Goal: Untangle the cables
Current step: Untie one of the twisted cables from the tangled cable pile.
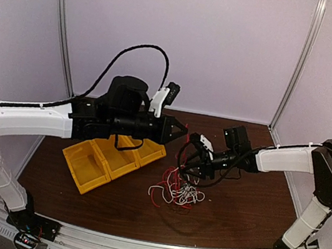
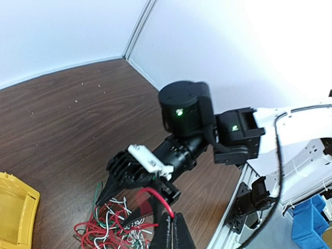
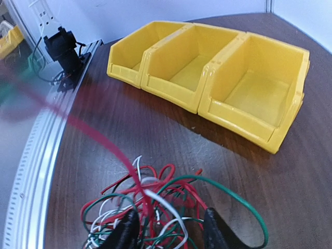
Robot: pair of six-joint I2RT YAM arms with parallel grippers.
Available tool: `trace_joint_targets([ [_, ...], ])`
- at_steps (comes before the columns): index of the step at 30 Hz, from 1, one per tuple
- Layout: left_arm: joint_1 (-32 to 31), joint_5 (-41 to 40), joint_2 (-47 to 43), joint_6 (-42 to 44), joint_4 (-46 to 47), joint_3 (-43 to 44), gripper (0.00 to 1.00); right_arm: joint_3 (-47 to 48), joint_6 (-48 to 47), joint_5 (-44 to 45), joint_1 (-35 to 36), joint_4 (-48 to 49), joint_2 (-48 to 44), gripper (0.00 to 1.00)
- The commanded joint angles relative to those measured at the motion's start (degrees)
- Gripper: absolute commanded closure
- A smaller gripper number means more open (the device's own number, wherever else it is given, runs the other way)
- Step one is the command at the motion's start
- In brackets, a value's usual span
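Up high over the counter [image 1: 240,212], the left pincer [image 1: 181,129] is pressed together on a red cable [image 2: 164,200]; that strand runs down to the heap; the right pincer [image 3: 170,220] sits low, fingers spread, straddling the tangle of cables [image 3: 155,194]; red, white and green strands lie between them; the heap rests on the wood near the yellow bins [image 3: 207,78].

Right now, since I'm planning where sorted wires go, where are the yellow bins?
Top view: the three joined yellow bins sit on the left half of the table, just left of the cables.
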Motion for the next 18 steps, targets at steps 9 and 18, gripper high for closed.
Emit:
trace_joint_targets([
  [9, 0.3, -9.0, -10.2, 5.1, -2.0, 5.2, 1.0, -0.5, 2.0, -3.2, -0.6, 0.3, 4.3, 0.9],
  [18, 0.3, -16.9, -16.3, 12.3, -12.2, 16.1, 1.0, -0.5, 2.7, 0.7, -3.7, -0.6, 4.4, 0.94],
])
